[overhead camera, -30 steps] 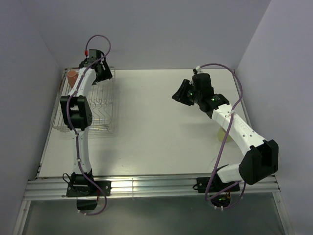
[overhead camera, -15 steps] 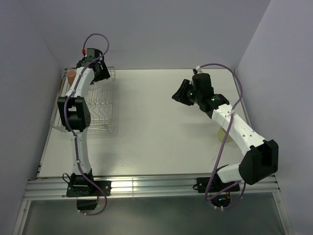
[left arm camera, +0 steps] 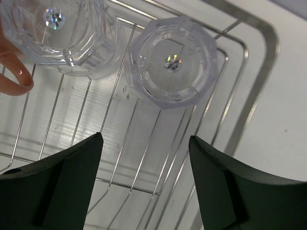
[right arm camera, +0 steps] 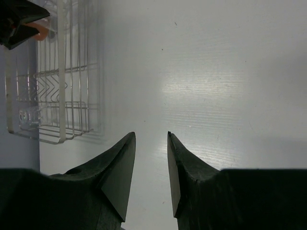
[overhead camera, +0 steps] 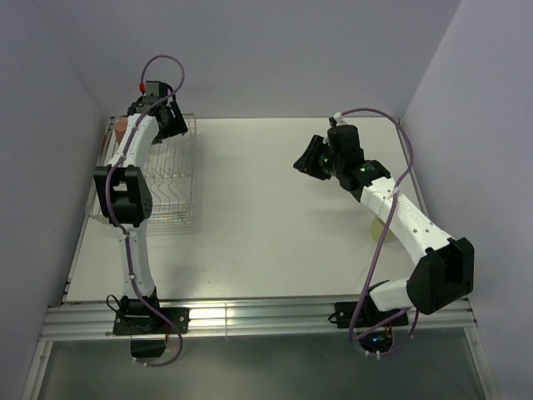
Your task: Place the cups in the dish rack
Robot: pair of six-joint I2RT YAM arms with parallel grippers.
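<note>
Hovering over the rack [left arm camera: 261, 72], the left fingers [left arm camera: 62, 182] are spread apart with nothing between them. Two clear tumblers [left arm camera: 170, 62] sit side by side in the rack's corner, with the orange mug [left arm camera: 12, 72] just beside them. The right fingers [right arm camera: 115, 167] are narrowly parted and empty, over the counter [right arm camera: 216, 72], well apart from the rack.

Dish rack [left arm camera: 261, 82]: bare metal wire, silver, shiny, smooth. 
Two tumblers [left arm camera: 172, 62]: clear, glossy, faceted walls, bright glints on bases; glass or plastic, cannot tell. 
Mug [left arm camera: 19, 76]: terracotta-orange, smooth, slight gloss. 
Table [overhead camera: 266, 217]: white, matt, faint fine grain, soft sheen under light. 
Left gripper [left arm camera: 145, 139], right gripper [right arm camera: 150, 134]: fingers dark, matt, plastic look. 
Arm shells [overhead camera: 408, 221]: white, semi-gloss; joint housings black. 
Cable [overhead camera: 164, 59]: purple, smooth jacket. 
Front rail [overhead camera: 250, 317]: brushed metal look.
</note>
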